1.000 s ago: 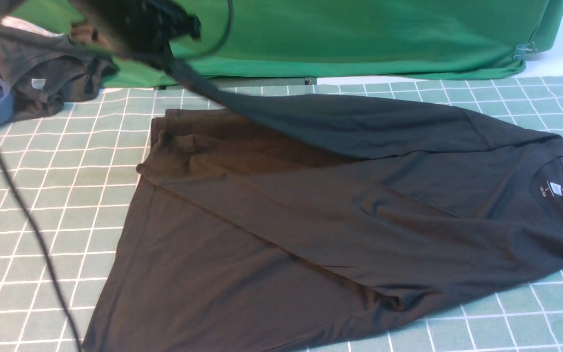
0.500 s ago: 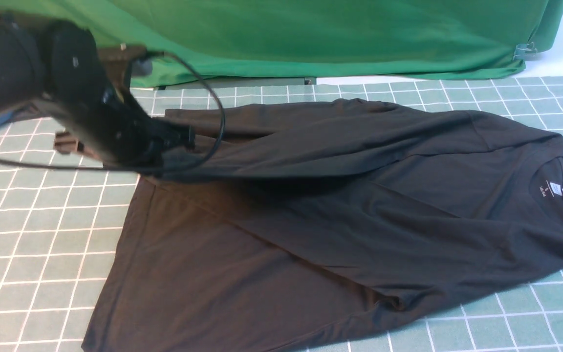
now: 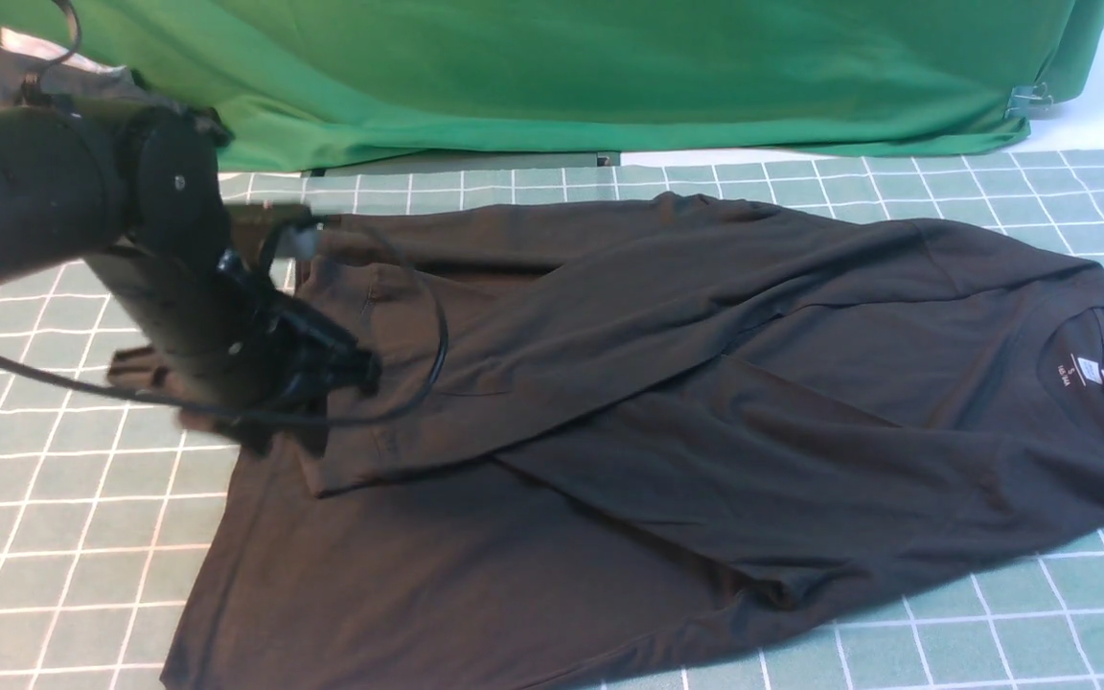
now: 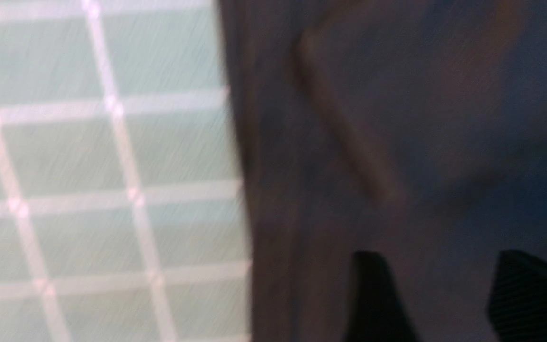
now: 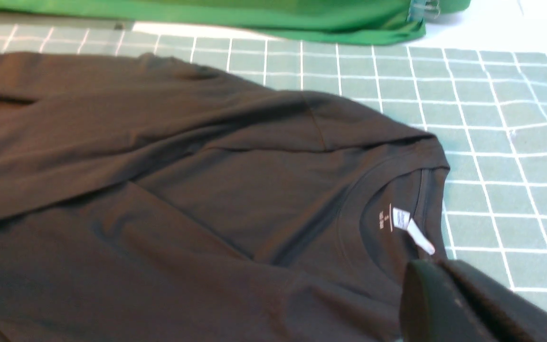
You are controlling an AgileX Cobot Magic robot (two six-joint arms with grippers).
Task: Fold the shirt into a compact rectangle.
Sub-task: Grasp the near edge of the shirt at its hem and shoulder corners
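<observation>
Black shirt flat on gridded table, sleeve folded across, left pincer wide at mid-left, right pincer closed, empty

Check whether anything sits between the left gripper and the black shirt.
Nothing visible does. The left gripper hangs right over the shirt near its hem end, jaws apart, and the wrist view shows dark fabric beneath them and the gridded table to the left.
</observation>
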